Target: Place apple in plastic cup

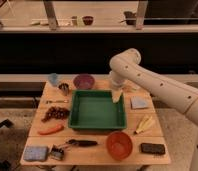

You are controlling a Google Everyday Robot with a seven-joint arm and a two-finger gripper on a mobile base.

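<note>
Gripper (116,93) hangs near the tabletop's back edge over the green tray's (97,125) rim, clenched or released I cannot tell, with nothing held at its tip, the plastic cup (53,79) well apart at the back-left corner

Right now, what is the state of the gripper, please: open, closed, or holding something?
Gripper: at the back right corner of the green tray; whether it is open or closed cannot be told, but it is holding nothing.
</note>
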